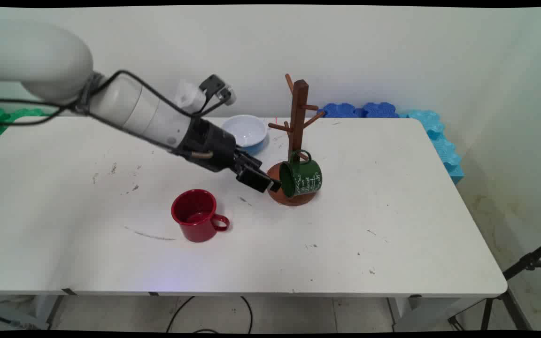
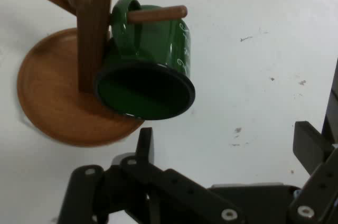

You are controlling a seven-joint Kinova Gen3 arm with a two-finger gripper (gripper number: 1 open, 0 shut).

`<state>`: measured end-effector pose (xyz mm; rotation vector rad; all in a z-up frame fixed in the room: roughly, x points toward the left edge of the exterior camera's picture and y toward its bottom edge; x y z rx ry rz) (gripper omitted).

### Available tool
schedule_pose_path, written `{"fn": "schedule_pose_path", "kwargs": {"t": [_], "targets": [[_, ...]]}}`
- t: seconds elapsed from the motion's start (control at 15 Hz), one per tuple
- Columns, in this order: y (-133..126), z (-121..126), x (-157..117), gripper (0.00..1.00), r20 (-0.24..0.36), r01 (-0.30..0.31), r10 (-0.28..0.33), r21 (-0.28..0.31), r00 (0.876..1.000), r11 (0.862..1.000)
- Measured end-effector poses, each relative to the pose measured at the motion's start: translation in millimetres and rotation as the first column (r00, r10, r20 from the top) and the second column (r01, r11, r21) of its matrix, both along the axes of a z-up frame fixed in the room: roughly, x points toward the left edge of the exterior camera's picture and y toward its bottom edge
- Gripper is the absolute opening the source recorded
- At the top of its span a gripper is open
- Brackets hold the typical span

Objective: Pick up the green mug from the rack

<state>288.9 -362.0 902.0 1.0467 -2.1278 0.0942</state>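
I am watching my gripper (image 1: 263, 182) reach in low from the left, still moving slowly just beside the mouth of a green mug (image 1: 301, 178). The green mug hangs by its handle on a low peg of a wooden mug tree (image 1: 298, 122), tipped on its side so that its open rim faces my gripper. In the hand view the green mug's dark opening (image 2: 145, 94) sits just ahead of the fingers (image 2: 145, 142), and the peg passes clearly through the handle loop. My gripper stands wide open and holds nothing; one finger rises at the lower middle of that view and the other far off at the right edge, with bare table between them. The fingers do not appear to touch the green mug. The mug tree's round base (image 2: 50, 102) lies under and behind the green mug. Back toward the arm and nearer the camera, well apart from my gripper, a red mug (image 1: 197, 215) stands upright on the white table (image 1: 392, 225), its handle pointing right. Behind my gripper, near the table's far edge, rests a white bowl (image 1: 244, 131) with a blue outside. The mug tree's other pegs are bare.
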Motion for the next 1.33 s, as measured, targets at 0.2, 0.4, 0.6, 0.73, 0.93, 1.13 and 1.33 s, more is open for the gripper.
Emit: {"fn": "schedule_pose_path", "kwargs": {"t": [0.2, 0.4, 0.6, 0.73, 0.93, 1.13, 1.33], "targets": [[10, -16, 0, 1.0, -0.049, -0.05, 0.05, -0.005, 0.998, 0.999], [18, -29, 1, 1.0, -0.095, -0.099, 0.097, -0.023, 0.991, 0.995], [24, -40, 2, 1.0, -0.14, -0.147, 0.141, -0.035, 0.98, 0.989], [26, -45, 2, 1.0, -0.162, -0.167, 0.158, -0.039, 0.974, 0.985], [29, -55, 0, 1.0, -0.204, -0.199, 0.185, -0.05, 0.961, 0.979], [30, -66, -2, 1.0, -0.237, -0.229, 0.21, -0.059, 0.949, 0.972], [30, -77, -6, 1.0, -0.259, -0.261, 0.236, -0.064, 0.937, 0.963]]}}
